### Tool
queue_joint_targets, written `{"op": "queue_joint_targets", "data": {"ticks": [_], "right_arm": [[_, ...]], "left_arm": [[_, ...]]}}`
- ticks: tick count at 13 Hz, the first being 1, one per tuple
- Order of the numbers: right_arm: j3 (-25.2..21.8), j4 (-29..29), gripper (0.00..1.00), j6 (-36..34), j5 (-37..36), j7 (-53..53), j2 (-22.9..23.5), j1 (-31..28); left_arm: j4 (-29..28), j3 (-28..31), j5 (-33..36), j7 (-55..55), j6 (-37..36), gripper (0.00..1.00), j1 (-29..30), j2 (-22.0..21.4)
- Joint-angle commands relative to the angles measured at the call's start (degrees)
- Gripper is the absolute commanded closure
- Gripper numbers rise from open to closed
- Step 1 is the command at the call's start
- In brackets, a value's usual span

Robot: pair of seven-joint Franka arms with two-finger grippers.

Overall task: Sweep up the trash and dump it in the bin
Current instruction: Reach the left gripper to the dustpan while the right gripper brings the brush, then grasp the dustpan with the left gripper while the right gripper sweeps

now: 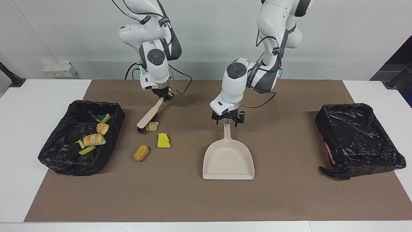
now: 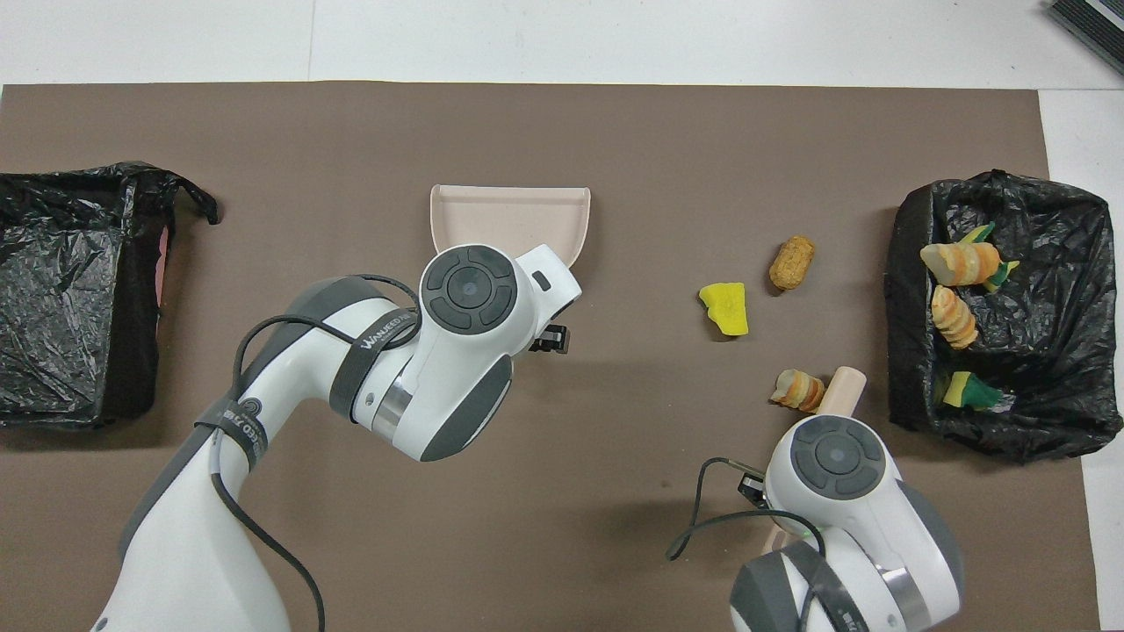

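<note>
I was driving two white arms over a bench (image 1: 19, 135) covered by a brown mat (image 1: 193, 199). My right gripper (image 1: 165, 95) was clamped shut on the handle of the beige brush (image 1: 148, 116), which slanted down so its dark bristles met the mat, angled as if ready to push. One banded pastry scrap (image 1: 152, 126) lay touching the bristle end. A yellow sponge chunk (image 1: 163, 141) and a tan, corn-cob-like piece (image 1: 141, 152) lay near it, a little farther from the robots, apart from each other.

My left gripper (image 1: 228, 118) sat over the tip of the beige dustpan's (image 1: 229, 158) handle, its jaws spread wide around it; I could not tell whether they were touching it. The pan lay flat near the middle of the mat with its open mouth turned away from the robots. It stood well apart from the three loose scraps, so I judged it would have to be gripped and carried toward them before any sweeping could load it.

A bin lined with black plastic (image 1: 54, 154) stood at the right arm's end of the bench and held the other scraps: two banded pastry pieces (image 1: 94, 139) and green-backed sponge chunks (image 1: 103, 118). A second black-lined bin (image 1: 357, 141) at the left arm's end showed no scraps. With three pieces outside, I reckoned the job was a little over half done.
</note>
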Motion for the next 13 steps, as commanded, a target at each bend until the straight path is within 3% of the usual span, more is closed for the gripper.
{"op": "queue_joint_targets", "data": {"ticks": [1,3,4,5,9,13], "right_arm": [[0.5,8.8,1.0,0.3,1.9,-2.4,6.9,-1.4],[0.5,14.6,1.0,0.5,6.2,-2.1,12.0,-0.6],[0.5,17.4,1.0,0.4,7.4,-1.9,13.8,-0.2],[0.8,18.9,1.0,0.4,7.6,-1.9,14.7,-0.1],[0.9,23.7,1.0,-0.8,7.6,-5.6,16.8,2.7],[1.0,36.4,1.0,-9.8,6.4,-9.1,21.8,3.3]], "left_arm": [[-1.7,0.7,1.1,0.3,2.7,0.27,-0.8,0.6],[-0.9,0.7,1.1,0.3,2.8,0.51,-0.6,0.6],[-0.7,0.8,1.1,0.3,3.1,0.79,-0.6,0.6],[-0.6,0.8,1.2,0.3,3.2,0.96,-0.5,0.6],[0.7,1.4,1.2,4.5,2.3,1.0,0.9,-0.1],[1.2,2.0,1.1,22.0,-1.2,1.0,5.9,-2.3]]}}
